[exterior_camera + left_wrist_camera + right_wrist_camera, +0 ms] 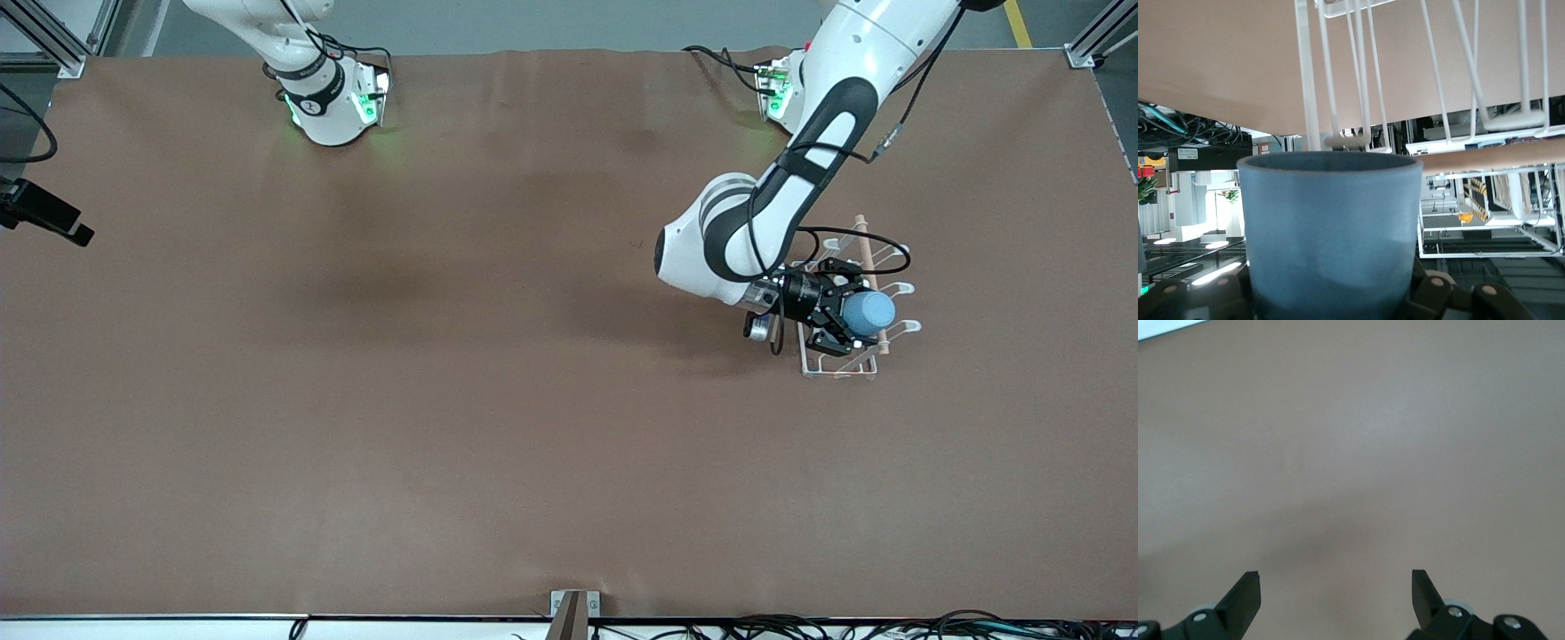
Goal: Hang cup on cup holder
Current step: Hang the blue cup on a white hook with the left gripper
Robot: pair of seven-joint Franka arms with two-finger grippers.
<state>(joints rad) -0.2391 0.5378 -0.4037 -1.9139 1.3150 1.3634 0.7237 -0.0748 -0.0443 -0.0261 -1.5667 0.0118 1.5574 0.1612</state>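
My left gripper [846, 316] is shut on the light-blue cup [871, 312] and holds it upside down over the cup holder [836, 367], a white wire rack with a wooden rod [866, 253] along the top. In the left wrist view the cup [1331, 227] fills the lower middle, its rim toward the rack's white wires [1308, 80]. A looped prong tip [1348, 141] lies just past the rim, and I cannot tell whether they touch. The wooden rod [1498, 154] runs beside it. My right gripper [1336, 587] is open and empty over bare table; the right arm is moving.
The brown table cover [444, 400] spreads wide toward the right arm's end. My right gripper shows at that end's edge. A metal bracket [573, 612] and cables [800, 627] line the edge nearest the front camera.
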